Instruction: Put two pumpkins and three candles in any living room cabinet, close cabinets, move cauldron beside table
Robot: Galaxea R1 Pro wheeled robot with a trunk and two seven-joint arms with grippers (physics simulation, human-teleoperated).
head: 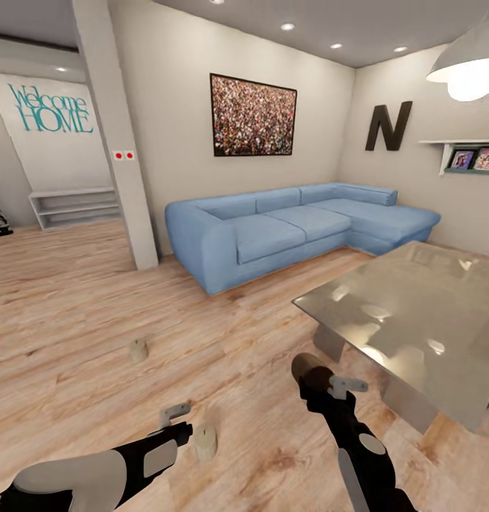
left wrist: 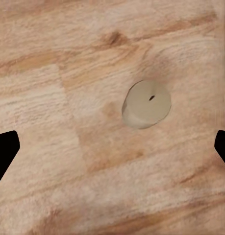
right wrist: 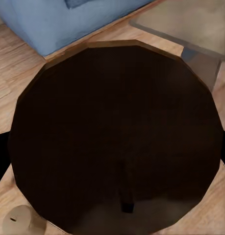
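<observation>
left gripper [head: 179,419]: jaws apart, over a candle [head: 206,441] on the floor [head: 74,320]
right gripper [head: 323,377]: clamped on the dark candle [right wrist: 117,137]
table [head: 415,313]: right

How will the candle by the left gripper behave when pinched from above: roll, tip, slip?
The candle stands upright on the wood floor, a stubby cylinder on a flat base, so it probably won't roll unless knocked over. Being short and wide, it looks hard to tip. Its smooth round side may slip or twist between the left gripper's fingers.
</observation>
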